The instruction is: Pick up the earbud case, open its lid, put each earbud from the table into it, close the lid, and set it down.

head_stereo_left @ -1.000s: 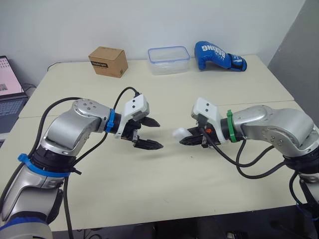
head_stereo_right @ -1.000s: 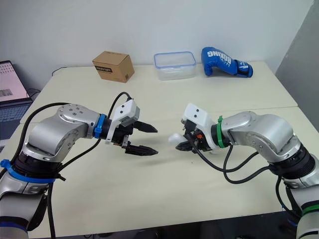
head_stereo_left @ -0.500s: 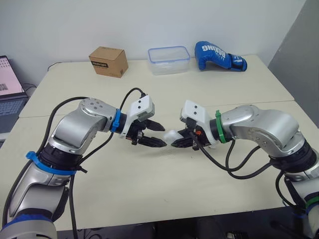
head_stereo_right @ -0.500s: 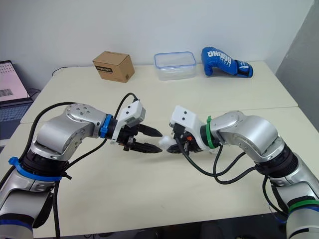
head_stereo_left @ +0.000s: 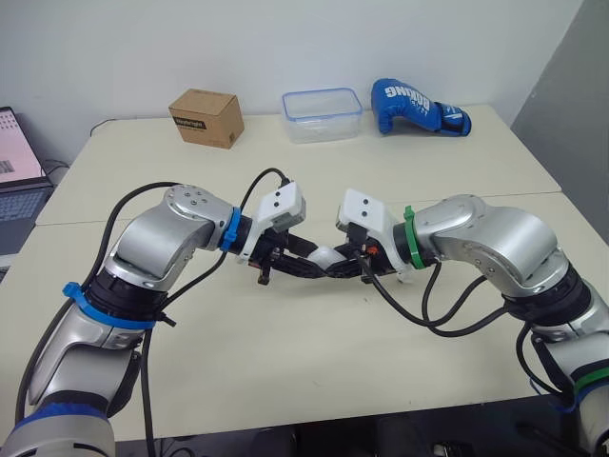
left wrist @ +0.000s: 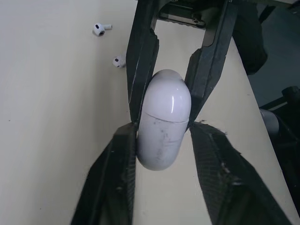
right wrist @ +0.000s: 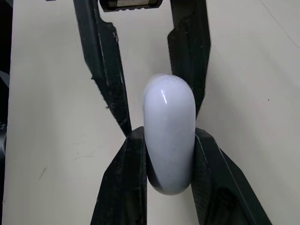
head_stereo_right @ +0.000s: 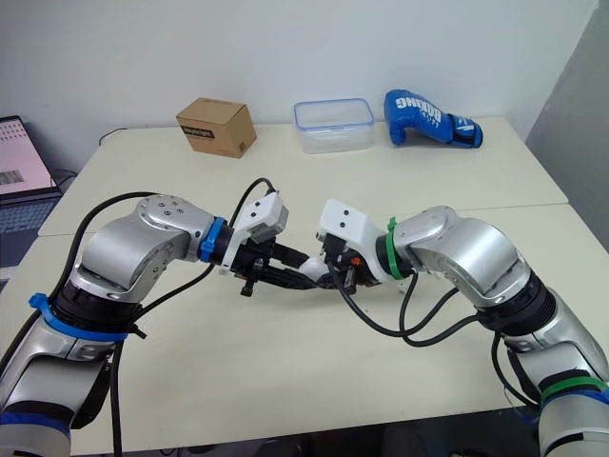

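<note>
Both arms closed in toward table centre since half a second ago; the grippers, then just apart, now interlock.

Head view: right gripper (head_stereo_left: 333, 269) is clamped on the white earbud case (head_stereo_left: 326, 255), held well above the table (head_stereo_left: 285, 362) at centre. Left gripper (head_stereo_left: 312, 267) comes in from 9 o'clock, its fingers spread to either side of the case. Clear plastic container (head_stereo_left: 323, 114) with blue-rimmed lid on, at 12 o'clock near the far edge; contents not discernible. Cardboard box (head_stereo_left: 206, 117) at 11 o'clock, closed. Blue boxing glove (head_stereo_left: 419, 107) at 1 o'clock. Laptop (head_stereo_left: 19, 171) at 9 o'clock, off the table edge. Black cables loop off both wrists.

Left wrist view: case lid shut, seam visible across the body. Right gripper's fingers (left wrist: 143, 61) pinch the domed end. Left gripper's own fingers (left wrist: 115, 178) flank the other end, one touching, the other just beside. Two white earbuds, one (left wrist: 101, 29) and another (left wrist: 119, 61), lie on the table beyond, near each other, apart from the case.

Right wrist view: own fingers (right wrist: 126, 178) press both flanks of the case. Opposing fingers beyond: one against the case, one with a gap.
</note>
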You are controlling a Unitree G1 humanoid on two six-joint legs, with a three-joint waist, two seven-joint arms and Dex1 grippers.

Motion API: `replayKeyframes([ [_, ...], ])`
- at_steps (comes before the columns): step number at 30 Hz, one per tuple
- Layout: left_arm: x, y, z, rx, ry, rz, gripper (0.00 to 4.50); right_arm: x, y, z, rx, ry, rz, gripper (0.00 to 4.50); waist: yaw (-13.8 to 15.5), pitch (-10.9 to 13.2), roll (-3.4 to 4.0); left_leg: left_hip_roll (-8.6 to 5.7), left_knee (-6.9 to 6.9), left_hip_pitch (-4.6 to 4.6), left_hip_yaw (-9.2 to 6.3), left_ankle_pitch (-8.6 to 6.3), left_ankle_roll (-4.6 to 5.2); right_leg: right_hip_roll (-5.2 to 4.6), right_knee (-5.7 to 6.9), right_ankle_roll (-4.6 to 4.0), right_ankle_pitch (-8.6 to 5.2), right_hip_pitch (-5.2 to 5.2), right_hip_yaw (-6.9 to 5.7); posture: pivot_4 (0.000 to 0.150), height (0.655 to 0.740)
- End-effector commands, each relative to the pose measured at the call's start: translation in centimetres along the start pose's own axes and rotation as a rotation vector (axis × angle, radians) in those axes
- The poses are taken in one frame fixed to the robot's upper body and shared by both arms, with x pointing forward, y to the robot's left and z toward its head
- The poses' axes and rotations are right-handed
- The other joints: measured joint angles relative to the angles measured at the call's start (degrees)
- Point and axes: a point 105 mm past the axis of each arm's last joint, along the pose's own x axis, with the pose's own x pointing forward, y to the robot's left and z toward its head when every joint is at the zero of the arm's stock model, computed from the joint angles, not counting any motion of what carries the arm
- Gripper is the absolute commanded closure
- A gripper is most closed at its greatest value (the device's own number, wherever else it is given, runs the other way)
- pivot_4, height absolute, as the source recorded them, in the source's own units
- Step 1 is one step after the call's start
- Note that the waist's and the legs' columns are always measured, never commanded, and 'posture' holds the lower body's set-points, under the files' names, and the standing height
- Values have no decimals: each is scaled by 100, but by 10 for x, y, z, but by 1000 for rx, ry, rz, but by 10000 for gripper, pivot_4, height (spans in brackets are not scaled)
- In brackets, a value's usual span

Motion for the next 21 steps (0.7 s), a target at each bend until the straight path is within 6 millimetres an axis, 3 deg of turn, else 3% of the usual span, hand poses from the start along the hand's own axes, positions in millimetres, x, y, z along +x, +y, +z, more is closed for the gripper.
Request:
replayKeyframes([
  [1,-3,0,8,45,5,8,28889,-2,1,8,-37,-14,-3,36857,0,0,0,0,0,-1,1,0,0,0,0,0,0,-2,1,1500,7307],
  [19,-10,-2,7,71,26,-2,28889,2,9,5,-99,6,41,36857,-1,0,0,0,1,-6,8,0,0,-1,5,-1,0,-12,8,1500,7307],
  [21,-10,-1,7,66,22,3,31705,2,9,6,-99,0,42,36857,-1,0,0,0,1,-6,8,0,0,0,7,-1,1,-13,9,1500,7307],
])
